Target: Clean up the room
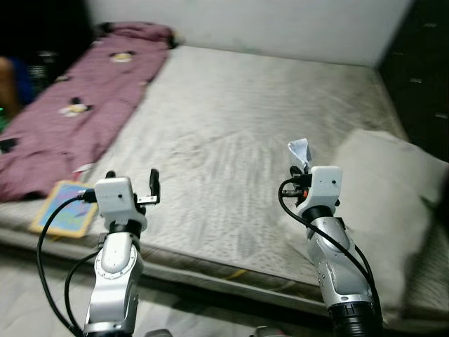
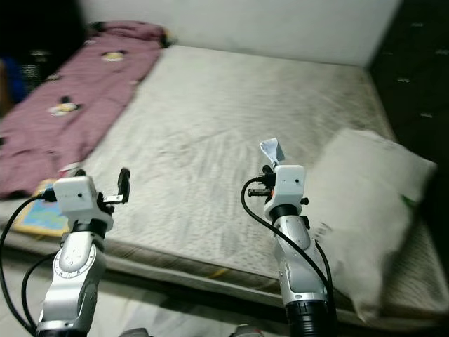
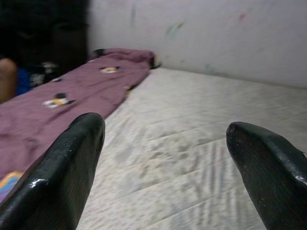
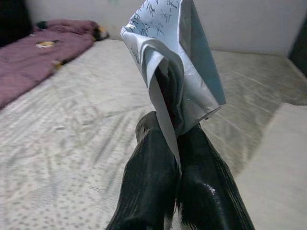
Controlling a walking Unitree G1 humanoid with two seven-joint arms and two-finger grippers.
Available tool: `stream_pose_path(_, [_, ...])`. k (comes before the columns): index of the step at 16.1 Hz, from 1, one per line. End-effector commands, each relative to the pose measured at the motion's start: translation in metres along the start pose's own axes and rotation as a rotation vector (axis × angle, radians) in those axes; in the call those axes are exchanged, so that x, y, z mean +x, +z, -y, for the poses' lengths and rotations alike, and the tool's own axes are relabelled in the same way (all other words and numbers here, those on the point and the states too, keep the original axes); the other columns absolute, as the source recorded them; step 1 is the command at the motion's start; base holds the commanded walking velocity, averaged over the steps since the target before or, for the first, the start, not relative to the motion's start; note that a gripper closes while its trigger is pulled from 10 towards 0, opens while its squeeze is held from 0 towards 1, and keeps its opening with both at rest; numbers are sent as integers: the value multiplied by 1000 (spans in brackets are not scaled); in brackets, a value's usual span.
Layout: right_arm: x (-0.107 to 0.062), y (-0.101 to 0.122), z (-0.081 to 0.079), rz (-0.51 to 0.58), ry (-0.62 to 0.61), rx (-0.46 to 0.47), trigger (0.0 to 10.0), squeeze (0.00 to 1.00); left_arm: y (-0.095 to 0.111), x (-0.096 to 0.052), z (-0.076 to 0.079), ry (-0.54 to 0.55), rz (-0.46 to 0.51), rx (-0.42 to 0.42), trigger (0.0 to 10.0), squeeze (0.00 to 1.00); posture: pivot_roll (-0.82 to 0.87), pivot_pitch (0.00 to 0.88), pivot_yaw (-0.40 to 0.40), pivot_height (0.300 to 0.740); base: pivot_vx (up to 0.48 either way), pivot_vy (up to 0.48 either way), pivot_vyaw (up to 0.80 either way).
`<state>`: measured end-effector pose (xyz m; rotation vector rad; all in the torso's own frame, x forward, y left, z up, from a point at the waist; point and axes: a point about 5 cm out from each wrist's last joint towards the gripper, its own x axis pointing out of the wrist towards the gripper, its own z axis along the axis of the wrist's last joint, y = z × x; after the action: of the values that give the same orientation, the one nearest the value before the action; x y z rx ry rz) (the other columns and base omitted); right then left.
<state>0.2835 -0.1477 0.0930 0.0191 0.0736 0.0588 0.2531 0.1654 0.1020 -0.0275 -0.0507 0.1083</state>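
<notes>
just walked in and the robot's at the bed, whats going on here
The robot stands at the edge of a bare mattress. Its right gripper is shut on a folded piece of paper, held up above the mattress. The left gripper is open and holds nothing. A purple blanket lies along the robot's left side of the bed, a colourful book near its edge, and a pillow on the right.

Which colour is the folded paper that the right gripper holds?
The paper is white to pale blue with small dark print, best seen in the right wrist view.
</notes>
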Motion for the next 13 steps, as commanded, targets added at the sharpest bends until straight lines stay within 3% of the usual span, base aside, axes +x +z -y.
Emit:
stream_pose_path(1, [3,4,-1,0,14,-6,10000,0,-2,1,1,1,-12,-9,10000,0,-26,0,-26,740,0,0,-800])
stream_pose_path(5, [3,4,1,-5,19,-10,10000,0,-3,1,2,-1,-21,-31,10000,0,-34,0,-35,740,0,0,-694])
stream_pose_path(9, [5,4,-1,-15,47,-15,10000,0,-3,1,4,-3,-17,-38,10000,0,-31,0,-46,740,0,0,0])
stream_pose_path(13, [6,3,-2,-24,55,-7,10000,0,-2,1,3,-2,-16,-38,10000,0,-25,0,-46,740,0,317,0])
